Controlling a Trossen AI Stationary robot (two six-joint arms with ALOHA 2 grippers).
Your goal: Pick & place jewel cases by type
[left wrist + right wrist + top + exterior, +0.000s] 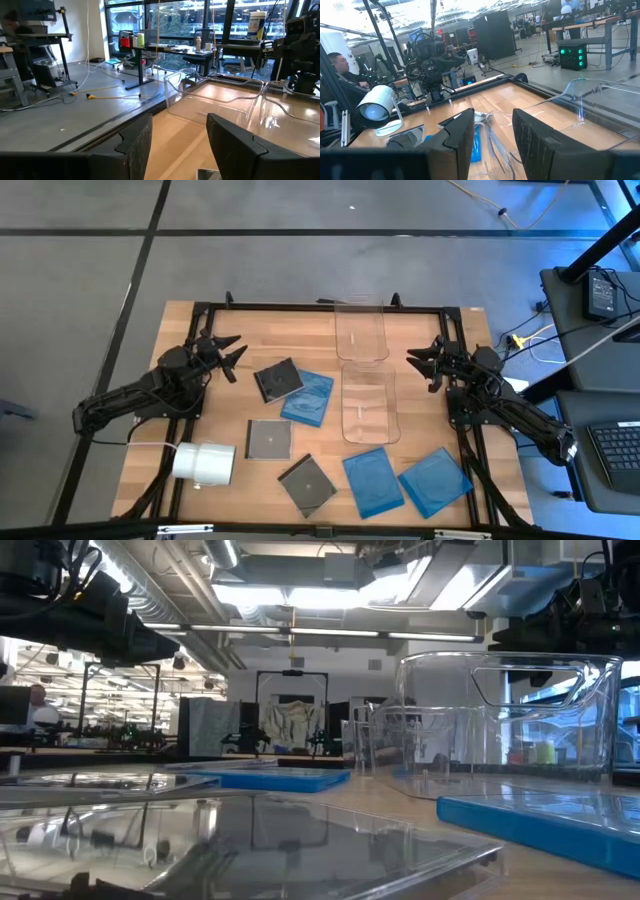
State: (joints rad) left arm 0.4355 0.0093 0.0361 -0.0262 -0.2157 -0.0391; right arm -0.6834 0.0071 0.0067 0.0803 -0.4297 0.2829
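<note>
On the wooden worktop [230,480], unsorted jewel cases [276,379] lie near six o'clock; my left gripper [232,354] and right gripper [415,360] hover released, nothing picked.

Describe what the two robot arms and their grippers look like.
Both arms are dark, nearly black, built of jointed segments with bulky housings at the joints. The left gripper and the right gripper each end in two dark, pointed fingers; seen close up, these are flat, angular matte plastic plates. No markings are visible.
</note>
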